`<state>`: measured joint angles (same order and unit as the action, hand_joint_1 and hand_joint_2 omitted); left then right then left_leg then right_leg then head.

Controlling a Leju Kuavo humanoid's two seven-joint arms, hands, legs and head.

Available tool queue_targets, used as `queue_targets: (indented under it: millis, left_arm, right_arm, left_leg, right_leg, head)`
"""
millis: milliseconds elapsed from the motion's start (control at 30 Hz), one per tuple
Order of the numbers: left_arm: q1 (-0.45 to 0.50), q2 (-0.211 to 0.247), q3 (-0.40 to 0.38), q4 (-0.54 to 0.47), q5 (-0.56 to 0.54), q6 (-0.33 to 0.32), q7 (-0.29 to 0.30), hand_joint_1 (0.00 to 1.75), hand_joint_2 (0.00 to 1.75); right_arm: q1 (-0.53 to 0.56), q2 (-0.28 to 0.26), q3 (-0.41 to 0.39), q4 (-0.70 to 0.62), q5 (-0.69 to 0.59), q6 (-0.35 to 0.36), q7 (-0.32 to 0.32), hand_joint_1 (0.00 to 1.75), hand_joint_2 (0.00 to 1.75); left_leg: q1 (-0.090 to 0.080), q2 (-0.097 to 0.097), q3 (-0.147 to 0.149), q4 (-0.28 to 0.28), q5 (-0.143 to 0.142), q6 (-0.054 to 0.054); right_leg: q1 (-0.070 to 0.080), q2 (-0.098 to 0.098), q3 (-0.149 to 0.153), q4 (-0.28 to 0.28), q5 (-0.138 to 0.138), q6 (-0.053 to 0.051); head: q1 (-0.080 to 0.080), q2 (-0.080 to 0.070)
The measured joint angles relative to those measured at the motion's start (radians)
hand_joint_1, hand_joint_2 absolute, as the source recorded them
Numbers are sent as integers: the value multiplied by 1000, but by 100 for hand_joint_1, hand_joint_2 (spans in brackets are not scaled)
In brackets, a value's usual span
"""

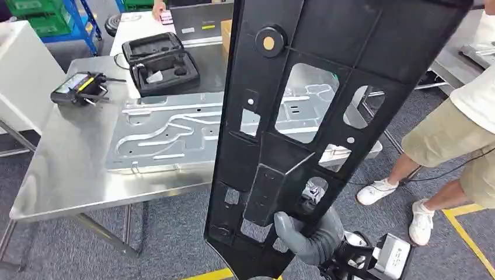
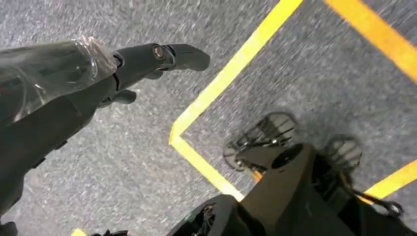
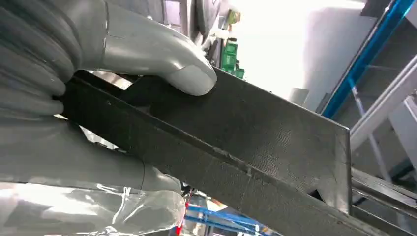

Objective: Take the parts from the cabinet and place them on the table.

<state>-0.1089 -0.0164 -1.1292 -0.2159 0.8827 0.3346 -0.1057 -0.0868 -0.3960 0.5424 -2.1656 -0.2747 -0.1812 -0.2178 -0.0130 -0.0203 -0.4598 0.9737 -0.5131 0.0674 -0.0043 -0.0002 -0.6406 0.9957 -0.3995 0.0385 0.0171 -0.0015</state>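
Head view, right hand (image 1: 312, 233) gripping black panel (image 1: 327, 87) near its lower end, left hand (image 2: 147, 61) empty, fingers apart.

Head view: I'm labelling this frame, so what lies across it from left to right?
Handheld controller → open black case → stamped metal sheet on the steel table → black plastic panel gripped by the right hand → a person's legs.

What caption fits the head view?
Right hand holds a black panel upright above the steel table.
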Motion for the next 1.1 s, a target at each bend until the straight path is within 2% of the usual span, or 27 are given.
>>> queue_targets:
  millis: [33, 67, 100, 133, 167, 200, 267, 300, 333, 367, 400, 467, 500, 533, 567, 600, 667, 700, 733, 767, 800, 833, 867, 900, 967, 1033, 1100]
  left_arm:
    - [0, 0, 0, 0, 0, 0, 0, 0, 175]
    - [2, 0, 0, 0, 0, 0, 1, 0, 175]
    - [2, 0, 0, 0, 0, -1, 0, 0, 175]
    - [1, 1, 0, 0, 0, 0, 0, 0, 175]
    - [-1, 1, 0, 0, 0, 0, -2, 0, 175]
    - [-4, 0, 0, 0, 0, 0, -2, 0, 175]
    - [-6, 0, 0, 0, 0, 0, -2, 0, 175]
    - [-6, 0, 0, 0, 2, 0, -6, 0, 175]
    - [-13, 0, 2, 0, 2, 0, -7, 0, 175]
    - [-15, 0, 2, 0, 0, 0, -7, 0, 175]
    - [-12, 0, 2, 0, 0, 0, -7, 0, 175]
    - [-7, 1, 1, 0, 0, 0, -6, 0, 175]
    - [-5, 1, 2, 0, 1, 0, -5, 0, 175]
    - [-6, 1, 1, 0, 1, -1, -4, 0, 175]
    - [-6, 1, 2, 0, 3, 0, -5, 0, 175]
    - [-7, 1, 2, 0, 3, 0, -5, 0, 175]
    - [-8, 0, 2, 0, 3, 0, -5, 0, 175]
    - [-8, 0, 2, 0, 2, 0, -5, 0, 175]
    - [-8, 1, 2, 0, 2, 0, -5, 0, 175]
    - [-8, 1, 2, 0, 2, 0, -4, 0, 175]
    - [-7, 1, 2, 0, 2, 0, -4, 0, 175]
    - [-6, 1, 2, 0, 1, 0, -4, 0, 175]
    - [-4, 1, 2, 0, 1, 0, -4, 0, 175]
    - [-4, 1, 2, 0, 1, 0, -4, 0, 175]
    - [-3, 1, 1, 0, 0, 0, -4, 0, 175]
    - [-5, 0, 1, 0, 2, 0, -4, 0, 175]
    - [-3, 0, 1, 0, 3, 0, -4, 0, 175]
  right_arm:
    - [0, 0, 0, 0, 0, 0, 2, 175, 175]
    - [0, 0, 0, -1, 0, 0, 1, 175, 175]
    - [-1, 0, 0, -1, -1, 0, 1, 175, 175]
    - [-1, 0, 0, -1, -1, 0, 0, 175, 175]
    - [-1, -1, 0, -2, -1, 0, 0, 175, 175]
    - [-3, 0, 0, -2, -2, 0, 0, 175, 175]
    - [-2, 0, 0, -2, -2, 0, 0, 175, 175]
    - [-1, 0, 0, -2, -2, 0, -1, 175, 175]
    - [0, 0, 0, -1, -2, 0, 0, 175, 175]
    - [0, 0, 0, -1, -4, 0, 1, 175, 175]
    - [0, 0, 1, -1, -4, 0, 1, 175, 175]
    - [-1, 0, 0, -1, -4, 0, 0, 175, 175]
    - [-1, 0, 1, -1, -4, 0, 0, 175, 175]
    - [-1, 0, 1, 0, -4, 0, 0, 175, 175]
    - [-1, 0, 0, 0, -6, 0, 1, 175, 175]
    - [-1, 0, 1, 0, -7, 0, 1, 175, 175]
    - [-3, 0, 0, -2, -6, 0, 1, 175, 175]
    - [-4, 0, 0, -2, -6, 0, 0, 175, 175]
    - [-6, 0, -1, -2, -6, 0, -1, 175, 175]
    - [-5, 0, -1, -2, -6, 0, -1, 175, 175]
    - [-3, 0, -1, -2, -7, 0, 0, 175, 175]
    - [-2, 0, -1, -1, -7, 0, 0, 175, 175]
    - [-2, 0, 0, 0, -7, 0, 0, 175, 175]
    - [-2, 0, -1, 0, -6, 0, 0, 175, 175]
    - [-2, 0, -1, 0, -6, 0, 0, 175, 175]
    - [-5, 0, -1, -1, -6, 0, 1, 175, 175]
    - [-7, 0, -1, -1, 2, 0, 7, 175, 175]
  left_leg:
    - [2, 0, -3, -5, -5, -6]
    - [3, 0, 4, -7, -7, -14]
    - [3, 1, 13, 2, -2, -17]
    - [2, 2, 17, 4, -9, -22]
    - [5, 4, 3, 39, -11, -25]
    - [7, 6, -31, 102, -22, -33]
    - [17, 7, -132, 247, -74, -48]
    - [20, 8, -176, 299, -104, -55]
    - [22, 10, -200, 311, -107, -57]
    - [25, 12, -201, 282, -86, -59]
    - [27, 14, -186, 217, -37, -59]
    - [28, 16, -145, 47, 105, -63]
    - [22, 16, -146, 23, 104, -57]
    - [17, 17, -146, 22, 77, -43]
    - [14, 16, -143, 24, 102, -33]
    - [10, 14, -143, 25, 98, -26]
    - [20, 14, -124, 7, 102, -12]
    - [19, 14, -113, 2, 97, -6]
    - [19, 15, -108, 1, 92, 2]
    - [17, 15, -103, 1, 87, 7]
    - [15, 14, -98, 1, 81, 9]
    - [12, 13, -91, 1, 75, 11]
    - [12, 11, -83, 1, 68, 11]
    - [12, 9, -73, 1, 61, 10]
    - [11, 5, -49, 1, 45, 6]
    - [4, 3, -50, 5, 29, -8]
    - [9, 6, -50, -2, 26, -16]
  right_leg:
    - [3, 0, 4, 2, -10, 0]
    - [4, 2, 6, -2, 1, -6]
    - [3, 3, 9, -5, -6, -14]
    - [-5, 4, 27, -8, -6, -20]
    - [-7, 3, 41, -14, -11, -25]
    - [-9, 2, 47, -15, -17, -30]
    - [-10, 3, 56, -15, -29, -31]
    - [-10, 3, 63, -14, -36, -29]
    - [-12, 3, 74, -15, -45, -28]
    - [-13, 4, 86, -14, -53, -25]
    - [-16, 5, 100, -14, -63, -22]
    - [-20, 5, 128, -15, -83, -11]
    - [-18, 6, 136, -13, -89, -4]
    - [-18, 7, 128, -15, -91, 1]
    - [-19, 6, 127, -15, -97, 10]
    - [-19, 6, 132, -21, -99, 15]
    - [-24, 4, 141, -21, -110, 27]
    - [-21, 3, 129, 12, -122, 28]
    - [-20, 3, 93, 77, -147, 29]
    - [-19, 3, 39, 165, -177, 30]
    - [-19, 3, -13, 240, -191, 30]
    - [-19, 3, -48, 278, -181, 31]
    - [-20, 3, -58, 265, -151, 31]
    - [-19, 3, -47, 211, -101, 29]
    - [-19, 3, 11, 49, 1, 21]
    - [-9, 3, 37, -13, -15, 12]
    - [-4, 5, 36, -6, -19, 5]
  head:
    - [3, 0]
    - [2, 0]
    - [2, 0]
    - [2, 0]
    - [2, 0]
    - [-3, 0]
    - [-3, 0]
    - [-3, 0]
    - [-3, 0]
    - [-3, 0]
    - [-3, 0]
    - [-3, 0]
    - [-3, 0]
    - [-5, 0]
    - [-4, 0]
    - [-4, 0]
    - [-4, 0]
    - [-3, 0]
    - [-1, 0]
    - [-1, 0]
    - [-1, 0]
    - [-1, 0]
    - [-1, 0]
    - [0, 0]
    - [0, 0]
    - [-1, 0]
    - [-2, 0]
